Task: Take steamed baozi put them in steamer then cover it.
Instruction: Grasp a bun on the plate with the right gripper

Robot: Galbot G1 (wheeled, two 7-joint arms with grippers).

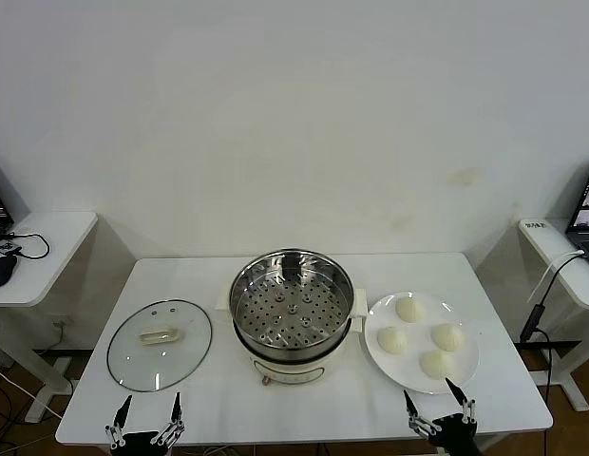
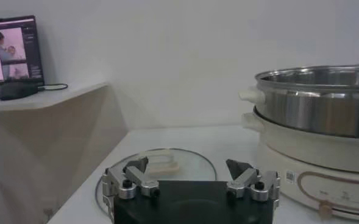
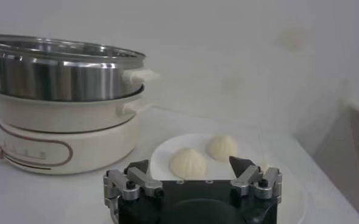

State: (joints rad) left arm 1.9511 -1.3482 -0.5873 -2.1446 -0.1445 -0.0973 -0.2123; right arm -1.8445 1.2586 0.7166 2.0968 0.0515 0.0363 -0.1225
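The round, shiny stainless-steel steamer (image 1: 292, 304) with a perforated floor sits on its cream-white electric pot base at the middle of the white surface (image 1: 228, 399). Its basket is empty and uncovered.

The round clear glass cover (image 1: 160, 344), metal-rimmed with a cream oblong handle, lies flat on the surface to the robot's left of the steamer, just beside it and not touching it.

Four small, domed, cream-white steamed baozi (image 1: 392, 339) rest on a flat white round plate (image 1: 465, 375) to the robot's right of the steamer; the plate's edge lies close against the pot base. The buns sit apart from one another.

The left gripper (image 1: 144, 423) hangs at the near edge of the surface, in front of the cover, its jaws spread wide and holding nothing. The left wrist view shows the cover directly ahead of it.

The right gripper (image 1: 439, 414) hangs at the near edge in front of the plate, jaws likewise spread and empty. The right wrist view shows two of the buns just beyond it.
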